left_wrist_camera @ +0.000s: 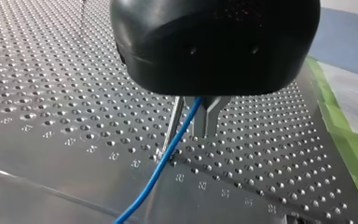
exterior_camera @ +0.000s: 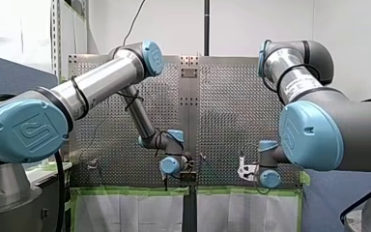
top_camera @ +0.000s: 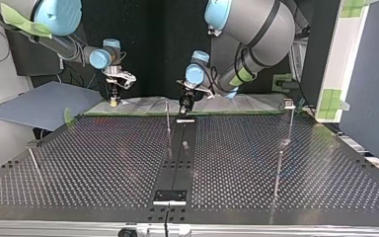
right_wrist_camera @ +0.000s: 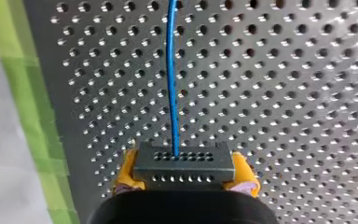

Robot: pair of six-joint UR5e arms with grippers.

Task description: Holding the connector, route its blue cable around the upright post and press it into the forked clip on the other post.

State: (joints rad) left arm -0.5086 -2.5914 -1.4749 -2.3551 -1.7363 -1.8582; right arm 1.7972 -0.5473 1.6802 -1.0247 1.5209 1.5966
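Right end effector (right_wrist_camera: 184,171): one connector (right_wrist_camera: 184,162), one cable (right_wrist_camera: 171,84)

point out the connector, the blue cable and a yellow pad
connector (right_wrist_camera: 184,161): right wrist view, its holed top face
blue cable (right_wrist_camera: 170,79): right wrist view, mid-length, ahead of the connector
yellow pad (right_wrist_camera: 125,175): right wrist view, its outer edge

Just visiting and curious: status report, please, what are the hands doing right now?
Right hand shut on connector. Blue cable runs out ahead, passing under left hand, grip there unclear. No obstruction seen.
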